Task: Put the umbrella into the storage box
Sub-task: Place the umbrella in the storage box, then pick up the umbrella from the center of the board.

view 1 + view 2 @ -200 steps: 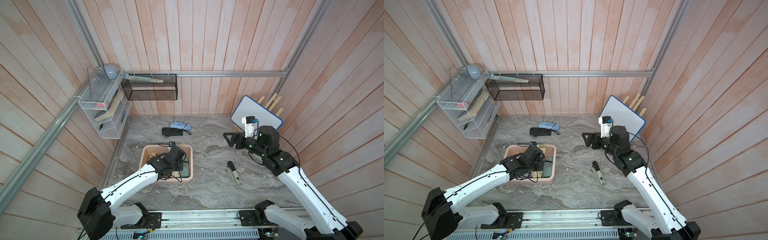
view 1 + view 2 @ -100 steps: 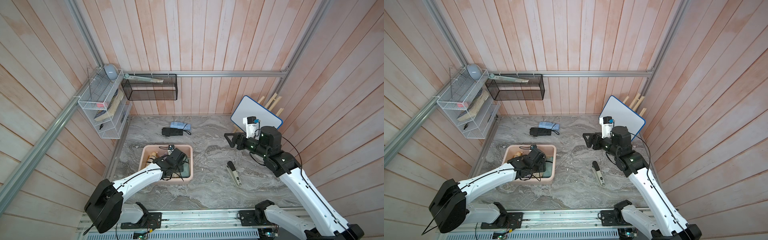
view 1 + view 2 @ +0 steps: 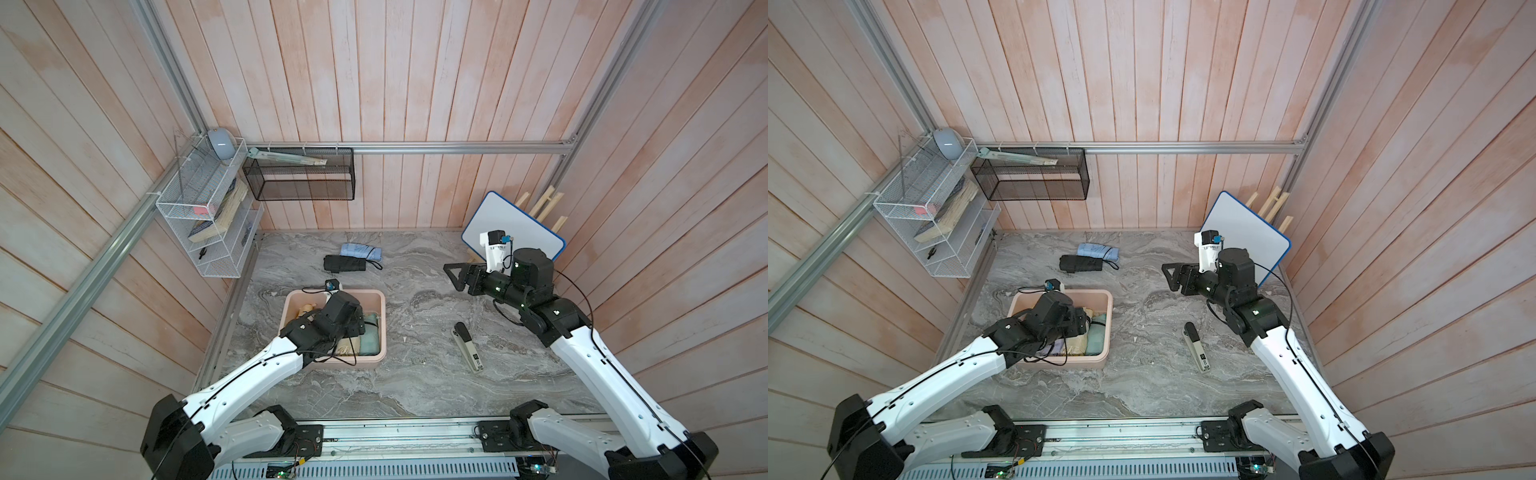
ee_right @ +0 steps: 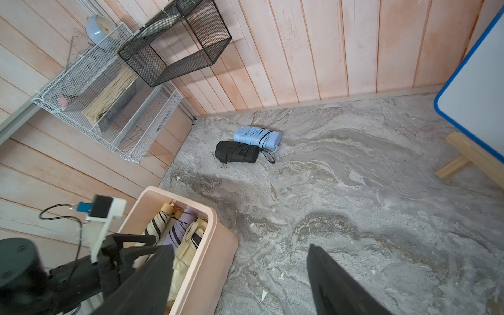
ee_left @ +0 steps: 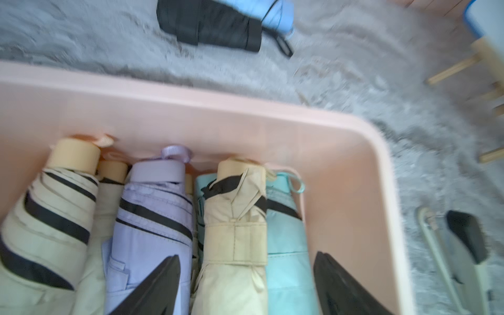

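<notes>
On the left wall hangs a white wire rack, and just right of it, on the far wall, a black mesh basket. On the marble table, left of centre, sits the pale pink storage box, with folded umbrellas lying side by side inside it: a cream striped umbrella at the left, then a lilac umbrella, a beige umbrella and a teal umbrella at the right. The left gripper hangs over the box with its jaws spread wide. The beige and teal umbrellas lie in the gap between the fingers, and neither finger presses on them (the wrist view is somewhat blurred, but the gap is plain). Beyond the box, towards the far wall, a black umbrella lies on the table with a light blue umbrella touching its far side; both are outside the box. Right of the box, well apart from it, lies a grey and black stapler. Farther right, the right gripper is held above the table, pointing left, its jaws parted and holding nothing. At the far right a blue-edged whiteboard leans on a wooden easel.
</notes>
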